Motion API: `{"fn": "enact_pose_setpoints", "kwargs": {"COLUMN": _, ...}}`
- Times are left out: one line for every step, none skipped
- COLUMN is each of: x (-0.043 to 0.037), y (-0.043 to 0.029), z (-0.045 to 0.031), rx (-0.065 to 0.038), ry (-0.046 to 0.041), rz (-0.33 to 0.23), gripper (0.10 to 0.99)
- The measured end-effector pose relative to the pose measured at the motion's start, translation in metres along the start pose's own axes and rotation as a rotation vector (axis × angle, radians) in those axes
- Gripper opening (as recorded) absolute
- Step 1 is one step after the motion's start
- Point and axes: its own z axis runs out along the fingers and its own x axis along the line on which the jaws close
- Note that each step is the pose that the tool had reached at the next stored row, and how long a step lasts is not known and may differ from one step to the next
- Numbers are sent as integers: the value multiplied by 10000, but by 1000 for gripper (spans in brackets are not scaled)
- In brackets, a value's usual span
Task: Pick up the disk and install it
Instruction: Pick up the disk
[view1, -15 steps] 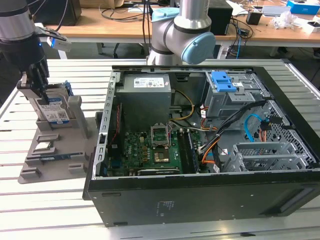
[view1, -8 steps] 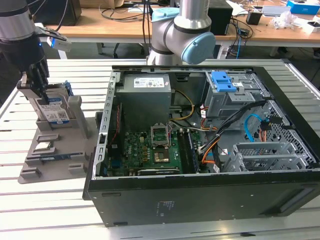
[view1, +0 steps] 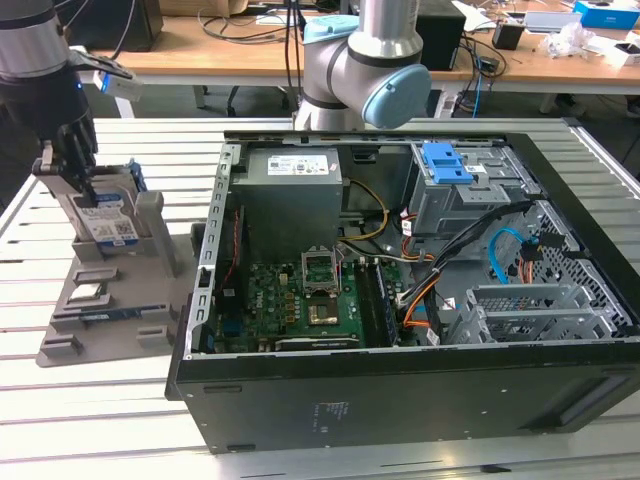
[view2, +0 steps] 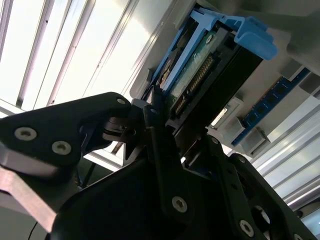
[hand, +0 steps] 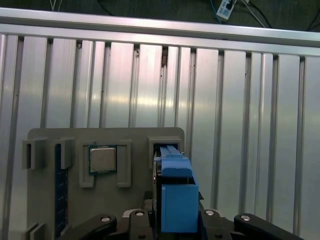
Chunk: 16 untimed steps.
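Note:
The disk (view1: 110, 222) stands on edge in a slot of the grey stand (view1: 100, 300), at the exterior view's left, its blue-and-white label facing outward. My gripper (view1: 78, 185) comes down on its top edge from above. In the second wrist view the black fingers (view2: 155, 120) press against both faces of the disk (view2: 200, 75), whose connector edge and blue rail show. In the first wrist view the disk's blue rail (hand: 177, 195) rises between the finger bases out of the stand (hand: 50, 137).
An open black computer case (view1: 400, 400) lies at the middle and right, with a blue-tabbed grey drive cage (view1: 447, 165) at its back right. The stand also holds a processor chip (hand: 102, 159) and a blue memory stick (hand: 59, 190). The table is ribbed aluminium.

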Motion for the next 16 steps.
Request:
{"fn": "enact_pose_setpoints", "kwargs": {"x": -1, "y": 1, "z": -11, "rx": -1, "ry": 0, "rz": 0, "gripper": 365}}
{"fn": "enact_pose_setpoints", "kwargs": {"x": -4, "y": 2, "z": -33, "rx": 1, "ry": 0, "rz": 1, "gripper": 365}}
{"fn": "enact_pose_setpoints", "kwargs": {"x": -6, "y": 2, "z": -50, "rx": 0, "ry": 0, "rz": 1, "gripper": 365}}
{"fn": "enact_pose_setpoints", "kwargs": {"x": -8, "y": 3, "z": -71, "rx": 0, "ry": 0, "rz": 1, "gripper": 365}}
{"fn": "enact_pose_setpoints", "kwargs": {"x": -10, "y": 4, "z": -87, "rx": 0, "ry": 0, "rz": 1, "gripper": 365}}
{"fn": "enact_pose_setpoints", "kwargs": {"x": -10, "y": 4, "z": -97, "rx": 0, "ry": 0, "rz": 1, "gripper": 365}}
{"fn": "enact_pose_setpoints", "kwargs": {"x": -13, "y": 5, "z": -115, "rx": -1, "ry": 0, "rz": 1, "gripper": 365}}
{"fn": "enact_pose_setpoints", "kwargs": {"x": -14, "y": 5, "z": -129, "rx": -1, "ry": 0, "rz": 1, "gripper": 365}}
{"fn": "enact_pose_setpoints", "kwargs": {"x": -16, "y": 6, "z": -146, "rx": -1, "ry": 0, "rz": 1, "gripper": 365}}
{"fn": "enact_pose_setpoints", "kwargs": {"x": -17, "y": 7, "z": -158, "rx": 0, "ry": 0, "rz": 1, "gripper": 365}}
{"fn": "enact_pose_setpoints", "kwargs": {"x": -18, "y": 7, "z": -170, "rx": 0, "ry": 0, "rz": 1, "gripper": 365}}
{"fn": "enact_pose_setpoints", "kwargs": {"x": -19, "y": 8, "z": -190, "rx": 0, "ry": 1, "rz": 1, "gripper": 365}}
{"fn": "enact_pose_setpoints", "kwargs": {"x": -21, "y": 9, "z": -210, "rx": -1, "ry": 0, "rz": 2, "gripper": 365}}
{"fn": "enact_pose_setpoints", "kwargs": {"x": -23, "y": 9, "z": -229, "rx": 0, "ry": 0, "rz": 1, "gripper": 365}}
{"fn": "enact_pose_setpoints", "kwargs": {"x": -26, "y": 10, "z": -248, "rx": 0, "ry": 0, "rz": 1, "gripper": 365}}
{"fn": "enact_pose_setpoints", "kwargs": {"x": -27, "y": 10, "z": -260, "rx": 0, "ry": 0, "rz": 1, "gripper": 365}}
